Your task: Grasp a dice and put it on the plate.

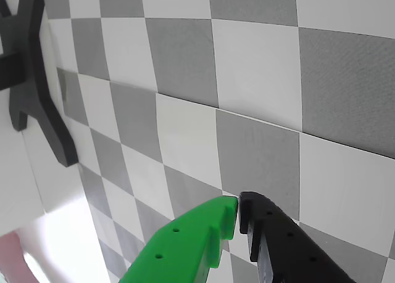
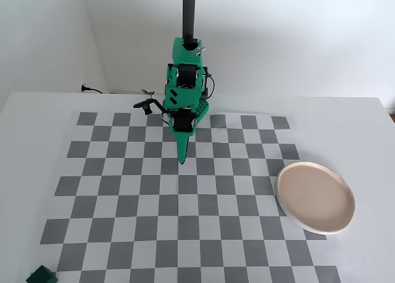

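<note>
Gripper: green and black fingers nearly touching, holding nothing, over the checkered mat.
Dice: small dark green cube lay well apart, at fixed view's lower-left corner.
Plate: round pinkish-beige plate at right, bare.

In the fixed view the dice sits at the bottom edge, its lower part cut off. The arm's dark upper link runs out of the top edge. In the wrist view a black cross-shaped piece is clipped by the left and top edges, and a pinkish patch in the bottom-left corner is too blurred to identify.

Plate smooth, satin; end effector matt plastic; checkerboard matt.
</note>
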Controlling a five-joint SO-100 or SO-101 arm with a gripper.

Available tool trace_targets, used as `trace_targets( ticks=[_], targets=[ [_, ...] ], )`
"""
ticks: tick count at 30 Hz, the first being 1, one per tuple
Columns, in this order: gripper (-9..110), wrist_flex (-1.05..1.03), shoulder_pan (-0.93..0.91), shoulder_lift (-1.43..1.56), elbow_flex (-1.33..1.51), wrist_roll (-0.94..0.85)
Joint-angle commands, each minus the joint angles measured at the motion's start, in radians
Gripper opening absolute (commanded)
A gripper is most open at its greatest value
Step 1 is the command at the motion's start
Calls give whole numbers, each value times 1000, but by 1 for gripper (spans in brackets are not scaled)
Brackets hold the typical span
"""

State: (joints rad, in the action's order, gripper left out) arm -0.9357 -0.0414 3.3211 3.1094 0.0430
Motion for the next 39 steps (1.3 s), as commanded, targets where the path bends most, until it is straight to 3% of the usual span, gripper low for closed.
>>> trace_targets(
  ticks=[1, 8, 13, 16, 28, 39],
  targets=[
    [-4, 2, -2, 15, -15, 2],
    [-4, 2, -2, 15, -15, 0],
    [5, -3, 23, 15, -15, -15],
    [-4, -3, 15, 15, -15, -5],
    [-4, 123, 18, 15, -35, 61],
    [-4, 72, 43, 15, -163, 32]
  ],
)
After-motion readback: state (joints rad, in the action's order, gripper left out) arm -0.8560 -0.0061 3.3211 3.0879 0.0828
